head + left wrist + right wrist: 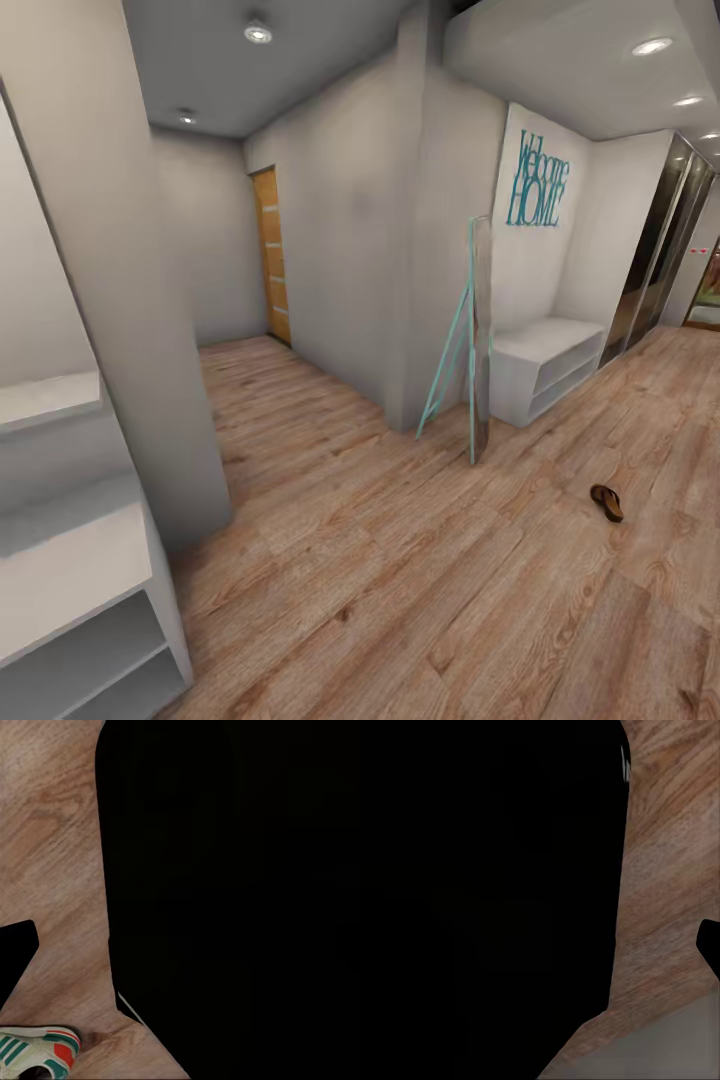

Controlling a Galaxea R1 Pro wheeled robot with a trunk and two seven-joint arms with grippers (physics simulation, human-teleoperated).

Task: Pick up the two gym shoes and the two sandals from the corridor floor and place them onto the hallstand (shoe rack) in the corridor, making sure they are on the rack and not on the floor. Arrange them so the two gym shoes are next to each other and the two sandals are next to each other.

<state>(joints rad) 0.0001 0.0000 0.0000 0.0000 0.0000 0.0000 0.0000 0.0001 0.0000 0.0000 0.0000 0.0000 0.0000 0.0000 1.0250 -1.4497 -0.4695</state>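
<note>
**One sandal lies out on the planks, one sneaker beside the left arm**

While the head camera looks down a corridor of light brown wood-plank laminate floor [400,560], a single flat brown sandal with a dark strap [607,502] lies on the boards toward the right side, well apart from any furniture. Beyond it, against the far wall under teal "Welcome HOME" lettering [538,180], stands a short white two-shelf bench [545,365]. Just beside that bench, a tall narrow mirror on a teal frame [470,340] leans at the wall corner. At the near left edge, a wide low white rack with open shelf levels and a pale back panel [70,590] sits close to the robot, and a white shelf [45,395] hangs above it. An orange wooden door [270,255] shows at the far end of the passage.

From the left wrist camera, the heel of a cream-white sneaker with green stripes and a red-orange patch [41,1050] rests on the laminate, near a large black shape that hides most of that picture. Whether the fingers of either gripper are spread or closed, I cannot tell.
</note>
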